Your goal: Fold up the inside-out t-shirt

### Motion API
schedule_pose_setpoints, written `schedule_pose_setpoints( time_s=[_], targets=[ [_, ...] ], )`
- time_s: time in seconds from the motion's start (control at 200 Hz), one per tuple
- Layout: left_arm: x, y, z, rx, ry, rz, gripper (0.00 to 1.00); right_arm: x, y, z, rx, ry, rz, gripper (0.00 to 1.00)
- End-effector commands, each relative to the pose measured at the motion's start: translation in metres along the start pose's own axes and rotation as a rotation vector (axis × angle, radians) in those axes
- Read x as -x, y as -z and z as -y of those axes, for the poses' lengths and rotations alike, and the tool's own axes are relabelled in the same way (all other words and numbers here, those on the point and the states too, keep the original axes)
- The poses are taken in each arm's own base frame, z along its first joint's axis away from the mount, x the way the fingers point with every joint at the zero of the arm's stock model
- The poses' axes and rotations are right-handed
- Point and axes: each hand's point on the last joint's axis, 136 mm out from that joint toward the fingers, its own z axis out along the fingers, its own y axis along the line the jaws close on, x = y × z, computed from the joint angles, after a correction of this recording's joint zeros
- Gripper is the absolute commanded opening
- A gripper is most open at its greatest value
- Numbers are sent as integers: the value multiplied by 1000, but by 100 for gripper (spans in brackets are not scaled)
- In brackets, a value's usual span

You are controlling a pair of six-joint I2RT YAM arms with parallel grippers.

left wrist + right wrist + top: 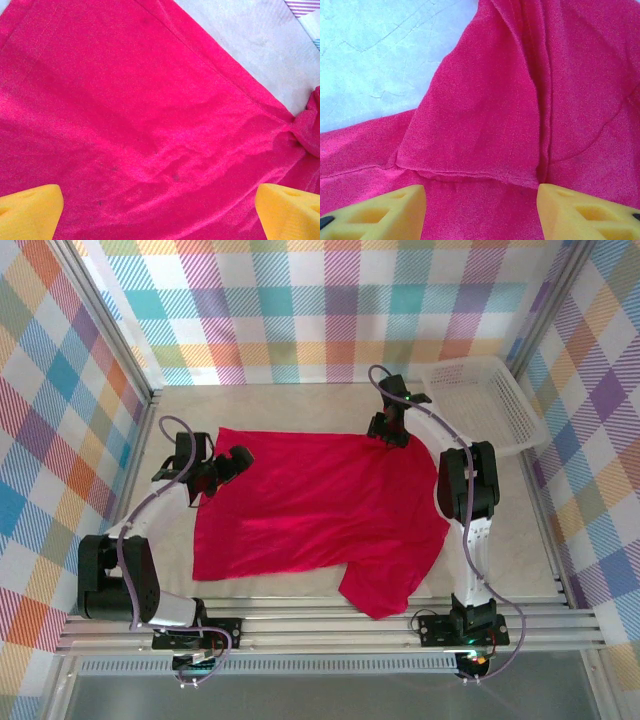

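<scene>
Crimson t-shirt (320,505) lies spread overhead; right wrist catches sleeve hem (470,174).

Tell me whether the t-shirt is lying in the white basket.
No, the t-shirt lies spread on the table, and the white basket at the far right corner holds no cloth.

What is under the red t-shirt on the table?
The t-shirt lies spread on the pale table, which shows around its edges. Anything directly beneath the cloth is covered and cannot be seen.
</scene>
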Motion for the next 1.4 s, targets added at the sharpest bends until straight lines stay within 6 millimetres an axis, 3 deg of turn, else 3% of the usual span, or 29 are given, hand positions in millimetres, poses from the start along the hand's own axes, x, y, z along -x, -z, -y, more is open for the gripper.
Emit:
schedule_pose_setpoints(
  time_s=[0.0,0.405,0.485,0.645,0.745,0.92,1.1,1.155,1.225,1.28,1.395],
  targets=[
    [10,1,4,-14,-8,12,98,-5,-12,6,-19,-4,-30,57],
    [10,0,4,-18,-3,8,98,-9,-26,14,-50,-6,-49,55],
    [11,1,5,-19,-4,9,97,-7,-28,13,-49,-9,-49,47],
    [12,4,5,-17,-7,13,97,0,-22,12,-46,-11,-41,10],
    [12,5,6,-18,-9,16,96,9,-9,2,-12,-7,-23,0],
    [13,1,6,-21,-5,14,96,45,13,-27,91,15,69,0],
    [9,-6,3,-26,11,2,95,92,-2,-77,305,41,182,0],
    [9,-7,3,-30,19,5,95,104,-10,-96,391,54,211,14],
    [9,-8,4,-41,34,10,95,117,-14,-119,503,55,226,50],
    [8,-7,5,-49,44,10,95,122,-11,-132,590,39,213,51],
    [11,0,10,-67,53,24,95,120,9,-137,667,-1,151,49]
  ],
)
